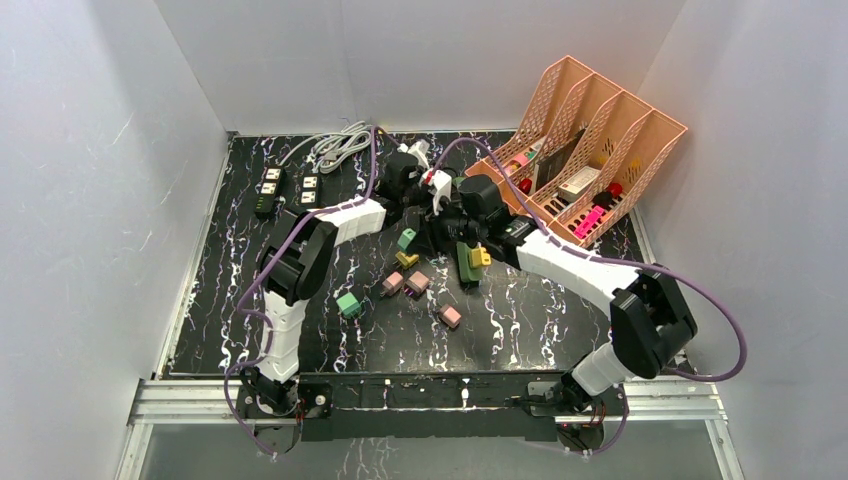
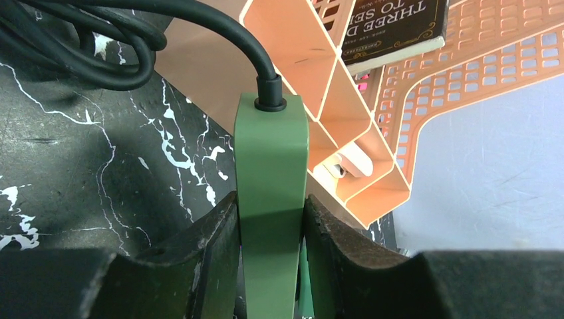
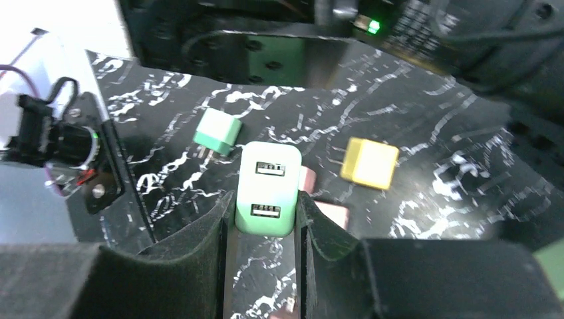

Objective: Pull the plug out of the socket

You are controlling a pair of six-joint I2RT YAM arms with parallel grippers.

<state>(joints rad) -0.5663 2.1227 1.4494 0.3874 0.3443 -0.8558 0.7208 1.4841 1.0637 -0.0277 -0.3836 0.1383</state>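
Top view: both arms reach in over the black marbled table point(image 1: 250, 300) and meet just left of the orange file organizer point(image 1: 600, 150).

Left wrist view: the left gripper point(image 2: 271, 266) is clamped tight on a green socket strip point(image 2: 273, 153), just in front of the organizer. A black cable point(image 2: 199, 20) enters the strip's far end.

Right wrist view: the right gripper point(image 3: 266, 232) squeezes a mint USB plug point(image 3: 268, 186). Its prongs are hidden. A yellow charger point(image 3: 370, 163) lies beyond.

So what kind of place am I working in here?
Probably a lab test cell, not a home: white panels wall in a marbled table holding loose chargers, power strips and a file rack. The left gripper clamps a green socket, the right gripper a mint charger.
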